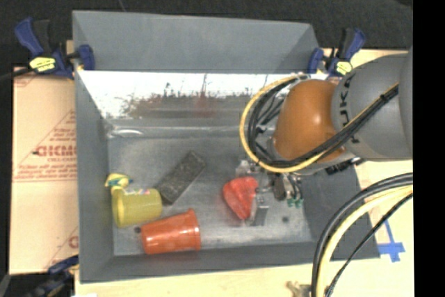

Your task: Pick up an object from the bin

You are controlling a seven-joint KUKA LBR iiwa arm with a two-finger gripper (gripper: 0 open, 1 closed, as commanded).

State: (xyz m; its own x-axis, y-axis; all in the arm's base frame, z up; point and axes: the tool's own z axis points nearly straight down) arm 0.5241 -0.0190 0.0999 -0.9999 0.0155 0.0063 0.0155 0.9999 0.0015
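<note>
The fingers [260, 209] are hanging spread, pinching nothing. The red lump [240, 197] is lying just left of them, seemingly touching the nearer finger, so it is not yet between them.

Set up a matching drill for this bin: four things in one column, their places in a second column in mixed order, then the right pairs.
Things
1. yellow cup
2. orange cup
3. dark grey block
4. red thing

Places
A. right beside the gripper, on the right of the floor
B. on its side, lowest in the view, by the front wall
C. farthest left on the floor
D. lying slantwise mid-floor, above the two cups in the view

Pairs: 1-C, 2-B, 3-D, 4-A
</note>
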